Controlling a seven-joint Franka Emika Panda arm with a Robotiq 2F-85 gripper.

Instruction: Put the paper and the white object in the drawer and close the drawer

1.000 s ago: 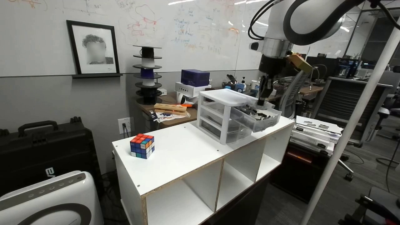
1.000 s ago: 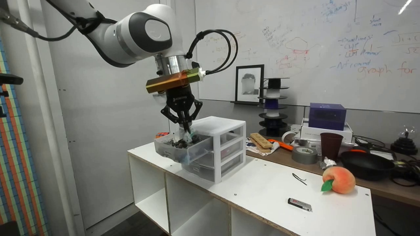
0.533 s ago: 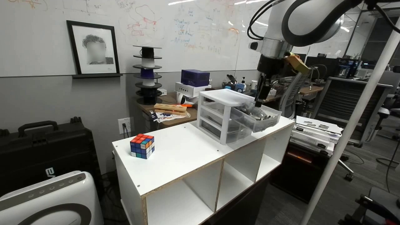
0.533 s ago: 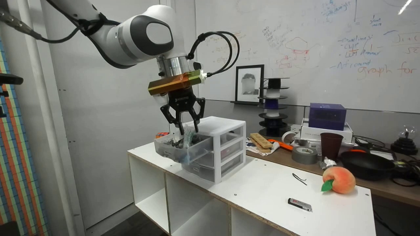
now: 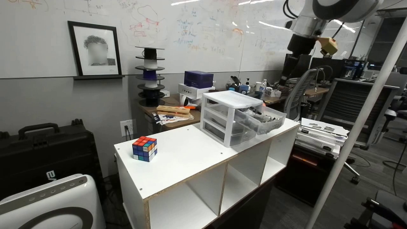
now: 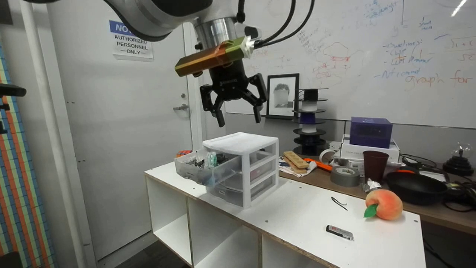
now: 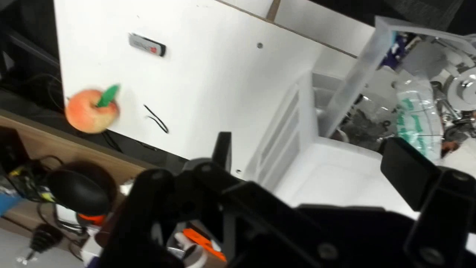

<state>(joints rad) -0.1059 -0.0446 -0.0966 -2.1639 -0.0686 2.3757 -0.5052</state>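
Drawer (image 7: 357,76): cut off by right edge of your wrist view. Door sign (image 6: 130,44): partly hidden behind your arm (image 6: 156,20).

Gripper (image 6: 239,120): fingers (image 6: 220,118) wide apart, higher than the white chest (image 6: 241,142)
Drawer (image 6: 195,174): pulled out (lots of little bits (image 6: 222,159) inside)
Peach (image 6: 386,204): sits on the white shelf (image 6: 286,216)

The place looked like a lab doubling as an office. A whiteboard (image 5: 203,61) bore handwriting and diagrams, a door sign (image 6: 130,47) read "AUTHORIZED PERSONNEL ONLY", and mesh-backed chairs (image 5: 345,108) stood near a desk (image 5: 316,92).
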